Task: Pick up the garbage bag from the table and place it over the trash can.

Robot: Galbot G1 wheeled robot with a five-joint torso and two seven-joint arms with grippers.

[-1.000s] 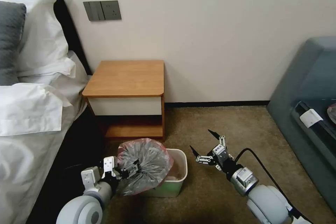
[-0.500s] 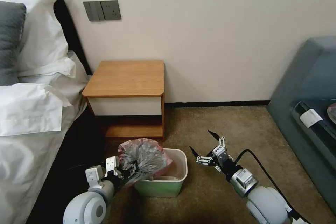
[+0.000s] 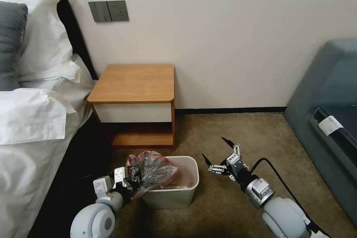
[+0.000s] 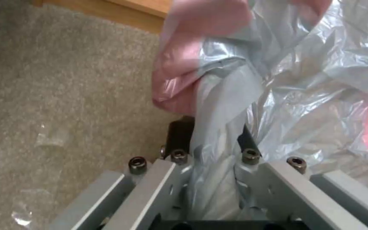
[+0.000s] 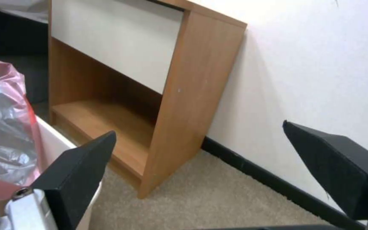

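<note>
The garbage bag (image 3: 150, 171), crinkly grey plastic with a pinkish-red band, is bunched over the left part of the cream trash can (image 3: 174, 197) on the carpet. My left gripper (image 3: 130, 184) is shut on the bag at the can's left rim. The left wrist view shows a fold of the bag (image 4: 218, 105) pinched between the fingers (image 4: 180, 134) of the left gripper (image 4: 211, 140). My right gripper (image 3: 217, 152) hovers open just right of the can, holding nothing; its fingertips (image 5: 81, 163) spread wide toward the table (image 5: 192, 92). The wooden table (image 3: 135, 83) stands behind the can, its top bare.
A bed (image 3: 33, 119) with white linen and pillows lies close on the left. A grey sofa (image 3: 331, 119) fills the right side. Open carpet (image 3: 238, 134) lies between the table and sofa. The wall (image 3: 223, 37) runs behind, with a dark skirting board.
My left gripper has lowered with the bag, and the bag has sunk and collapsed from a tall puffed shape down onto the can's left side. The right gripper has barely moved.
</note>
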